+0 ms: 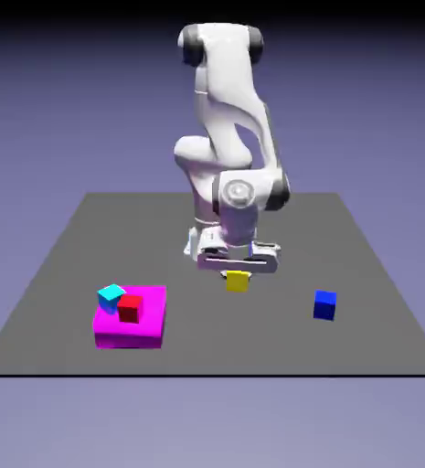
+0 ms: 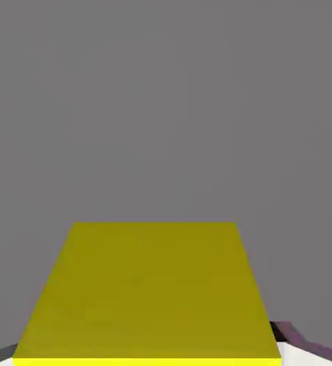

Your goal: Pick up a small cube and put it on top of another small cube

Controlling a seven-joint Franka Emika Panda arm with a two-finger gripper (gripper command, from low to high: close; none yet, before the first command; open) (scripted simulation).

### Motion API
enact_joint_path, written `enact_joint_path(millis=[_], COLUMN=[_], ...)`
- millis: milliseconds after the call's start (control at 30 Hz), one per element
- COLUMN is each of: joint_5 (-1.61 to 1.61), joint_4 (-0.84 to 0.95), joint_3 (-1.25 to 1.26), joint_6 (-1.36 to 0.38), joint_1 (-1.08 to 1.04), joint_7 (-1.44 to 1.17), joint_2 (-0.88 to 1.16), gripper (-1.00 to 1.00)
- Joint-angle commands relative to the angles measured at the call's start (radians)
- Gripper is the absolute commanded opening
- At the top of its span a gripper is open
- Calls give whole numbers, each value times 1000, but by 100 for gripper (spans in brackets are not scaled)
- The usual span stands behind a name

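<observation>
The two-finger gripper (image 1: 237,274) is clamped on the small plain yellow cube (image 1: 238,281), between the magenta block (image 1: 132,331) on the exterior view's left and the small blue cube (image 1: 324,305) on its right.

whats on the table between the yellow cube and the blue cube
Just bare table between the yellow cube and the blue cube, as the exterior view shows.
</observation>
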Motion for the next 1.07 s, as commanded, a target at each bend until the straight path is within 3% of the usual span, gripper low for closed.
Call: enact_joint_path(millis=[0, 767, 900, 933, 1033], joint_5=[10, 303, 404, 404, 347], joint_4=[14, 309, 259, 259, 287], joint_3=[-36, -825, -785, -785, -808], joint_6=[-7, -149, 5, 5, -82], joint_1=[13, 63, 81, 81, 71], joint_7=[33, 701, 625, 625, 668], joint_2=[3, 66, 181, 181, 116], gripper=[-100, -100, -100, 100, 100])
